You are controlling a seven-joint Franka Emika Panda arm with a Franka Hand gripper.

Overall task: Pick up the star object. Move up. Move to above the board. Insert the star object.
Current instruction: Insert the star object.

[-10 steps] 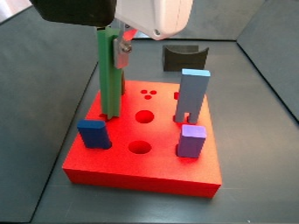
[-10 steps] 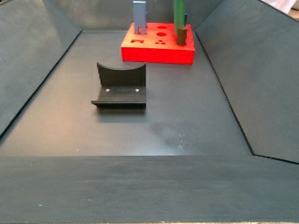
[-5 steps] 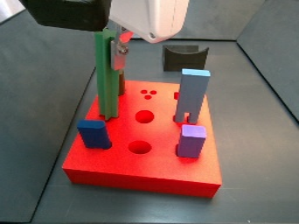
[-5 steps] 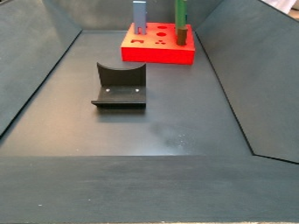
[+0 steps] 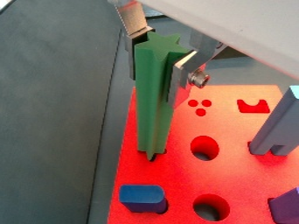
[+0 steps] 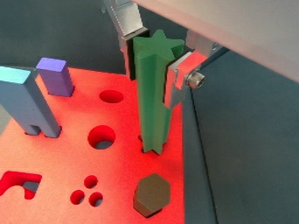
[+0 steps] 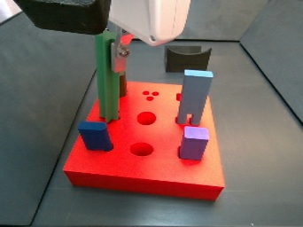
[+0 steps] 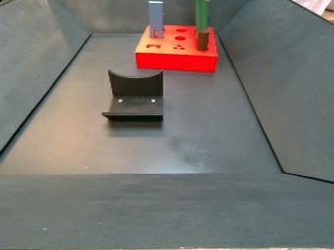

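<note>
A: Insertion is the step in hand, I judge. The green star object (image 7: 108, 75) stands upright at the left of the red board (image 7: 147, 175), its foot at the mouth of a slot there, just behind the dark blue block (image 7: 94, 135).

B: How would you finish it well?

A: Keep the piece vertical, press straight down without twisting, and only part the fingers (image 5: 184, 72) once it stops sinking. A sideways pull could jam the star points in the slot.

B: And the arm?

A: The gripper (image 6: 153, 54) hangs directly over the board's left edge, pointing down. In both wrist views its silver plates sit at either side of the star's upper end, seemingly clamped on it. To the right stand the tall light blue piece (image 7: 196, 96) and the purple block (image 7: 194, 144), well clear. Behind the board, the fixture (image 8: 133, 95) rests on the bench.
</note>
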